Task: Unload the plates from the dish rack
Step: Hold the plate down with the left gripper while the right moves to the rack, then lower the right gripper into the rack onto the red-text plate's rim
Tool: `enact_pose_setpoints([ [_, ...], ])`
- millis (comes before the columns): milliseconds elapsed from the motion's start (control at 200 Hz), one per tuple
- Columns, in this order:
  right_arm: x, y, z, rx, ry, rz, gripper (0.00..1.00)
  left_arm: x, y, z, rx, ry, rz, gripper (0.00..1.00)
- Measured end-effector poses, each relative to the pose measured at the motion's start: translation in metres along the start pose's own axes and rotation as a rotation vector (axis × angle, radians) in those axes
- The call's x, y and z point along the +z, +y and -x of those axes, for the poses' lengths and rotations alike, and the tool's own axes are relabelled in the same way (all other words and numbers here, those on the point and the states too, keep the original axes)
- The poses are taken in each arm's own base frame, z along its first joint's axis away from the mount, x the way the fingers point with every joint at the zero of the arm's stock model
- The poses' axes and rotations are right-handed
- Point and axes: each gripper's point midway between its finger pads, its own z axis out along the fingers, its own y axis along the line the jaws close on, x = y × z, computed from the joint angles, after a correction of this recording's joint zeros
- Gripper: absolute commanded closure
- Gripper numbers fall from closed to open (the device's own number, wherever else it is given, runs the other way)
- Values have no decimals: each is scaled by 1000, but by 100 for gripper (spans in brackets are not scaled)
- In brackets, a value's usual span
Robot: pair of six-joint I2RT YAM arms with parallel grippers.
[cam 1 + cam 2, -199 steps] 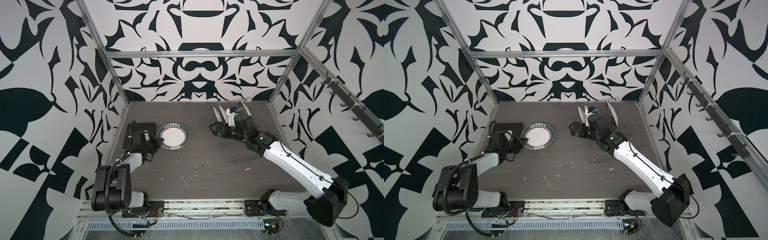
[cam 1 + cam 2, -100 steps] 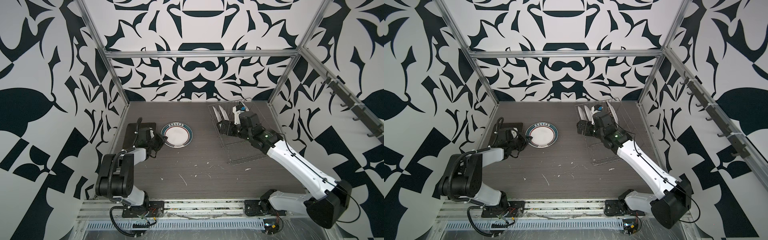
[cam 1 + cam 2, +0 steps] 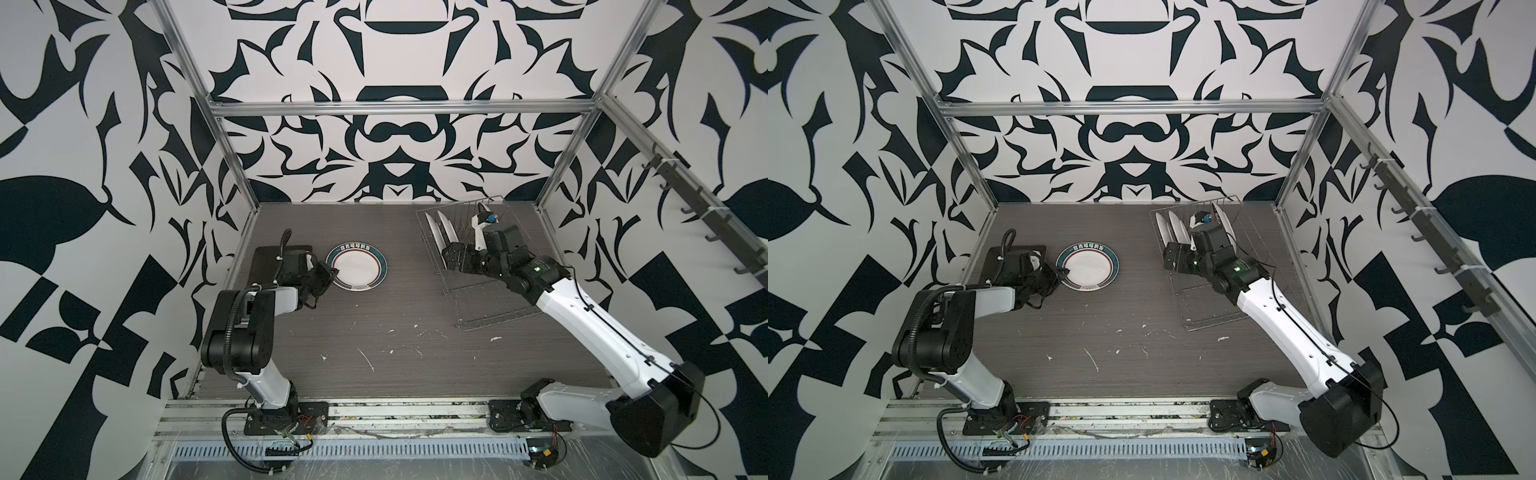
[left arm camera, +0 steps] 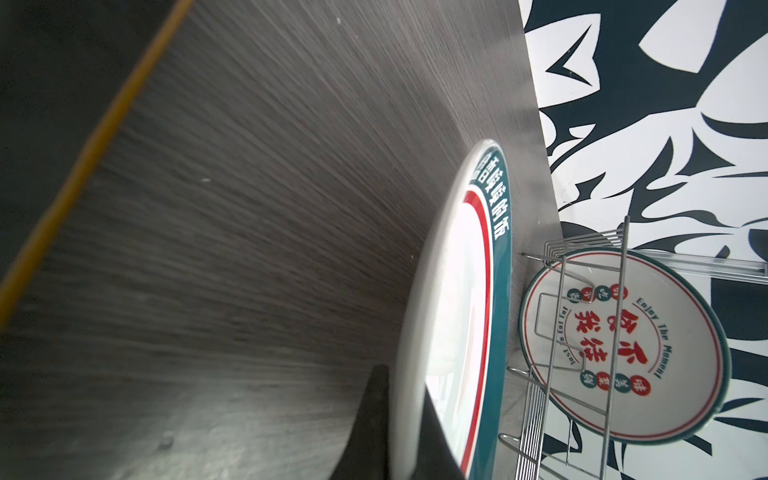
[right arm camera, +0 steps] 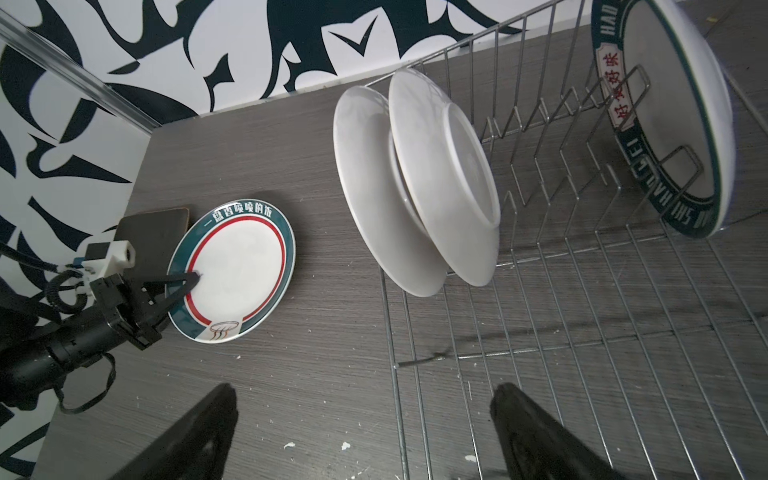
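Three round white plates (image 5: 374, 174) stand in the silver wire dish rack (image 5: 582, 332). Left gripper (image 5: 192, 279) is clamped on a teal-rimmed white plate (image 3: 356, 266) lying well left of the rack, probably mid drop-off. Right gripper (image 5: 363, 392) hangs wide open and empty over the rack, next it needs to straddle a rim

Left claw (image 5: 193, 278) tight, right claw (image 5: 365, 390) agape.

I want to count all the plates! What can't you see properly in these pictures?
- Top views: the right arm hides part of the dish rack; the left arm covers some of the dark board.
- Right wrist view: the lettered plate runs off the picture's edge.
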Motion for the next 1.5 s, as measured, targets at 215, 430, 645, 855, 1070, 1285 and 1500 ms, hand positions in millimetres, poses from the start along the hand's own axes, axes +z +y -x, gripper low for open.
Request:
enact_pose_setpoints([
  [215, 0, -3, -2, -18, 8, -14, 1, 10, 2, -1, 2, 9, 4, 100],
  [430, -1, -10, -6, -26, 21, -47, 1, 13, 2, -1, 4, 14, 4, 100],
  [645, -7, -15, -4, -32, 8, -70, 1, 19, 6, -2, -2, 21, 12, 100],
  [855, -12, -16, -2, -37, -2, -71, 1, 22, 6, -1, -4, 22, 7, 87],
  [1070, -12, -19, -3, -35, 2, -81, 1, 22, 4, 0, -3, 19, 2, 70],
  [1285, -12, -22, -5, -37, 8, -91, 1, 22, 2, 3, 0, 12, 2, 47],
  [1500, -11, -27, -4, -37, 6, -111, 1, 22, 6, 1, -4, 22, 19, 32],
])
